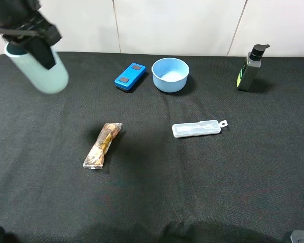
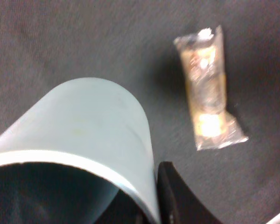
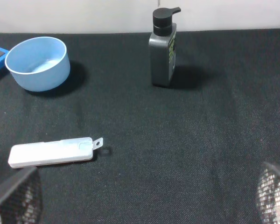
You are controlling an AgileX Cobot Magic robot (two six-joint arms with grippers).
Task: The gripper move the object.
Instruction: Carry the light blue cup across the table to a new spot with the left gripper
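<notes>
The left gripper [image 1: 38, 49] is clamped on the rim of the pale teal cup [image 1: 49, 76], one black finger [image 2: 177, 200] against its outer wall, holding it tilted above the far left corner of the black cloth [image 1: 152, 202]. The right gripper [image 3: 142, 193] is spread wide, holding nothing. Nearest lies a snack packet [image 1: 102, 145], then a white case [image 1: 197, 128] to its right. Farther back sit a blue device [image 1: 130, 76], a light-blue bowl [image 1: 171, 74] just beside it, and a pump bottle [image 1: 251, 68] upright at far right.

Black cloth worktop [image 1: 192, 192] carries a blue box [image 1: 130, 77] beside a light-blue bowl [image 1: 170, 74], pump bottle [image 1: 250, 68] at far right, white flat case [image 1: 197, 128] mid, wrapped snack [image 1: 102, 145] to its left.
</notes>
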